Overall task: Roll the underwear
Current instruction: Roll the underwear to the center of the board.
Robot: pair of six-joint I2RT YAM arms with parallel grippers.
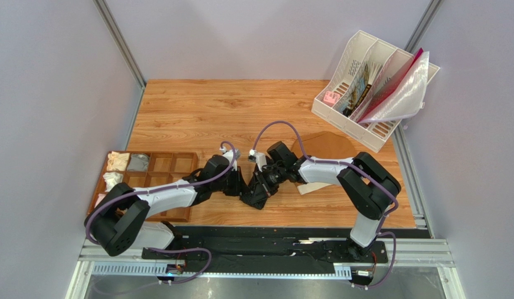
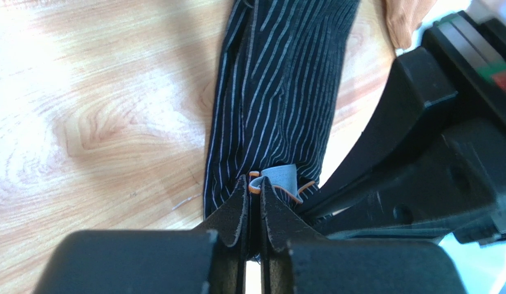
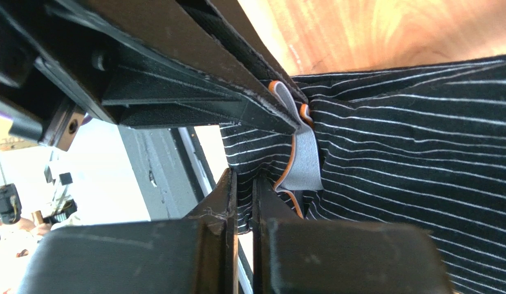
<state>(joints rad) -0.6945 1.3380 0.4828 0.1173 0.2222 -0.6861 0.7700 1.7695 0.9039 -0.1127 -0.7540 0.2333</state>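
Note:
The underwear (image 1: 258, 194) is black fabric with fine pale stripes and a grey waistband (image 2: 281, 176) edged in orange. It lies folded narrow on the wooden table, between the two grippers near the front edge. My left gripper (image 2: 254, 184) is shut on the fabric at the waistband end. My right gripper (image 3: 244, 179) is shut on the same end of the underwear (image 3: 409, 153), right beside the waistband (image 3: 302, 160). The two grippers meet tip to tip; the left gripper's fingers (image 3: 237, 73) cross the right wrist view. The underwear (image 2: 280, 92) stretches away from the left gripper.
Plain brown briefs (image 1: 327, 148) lie on the table behind the right arm, and a corner shows in the left wrist view (image 2: 406, 18). A wooden compartment tray (image 1: 155, 180) with pale folded cloths sits at the left. A white file rack (image 1: 370, 87) stands at the back right.

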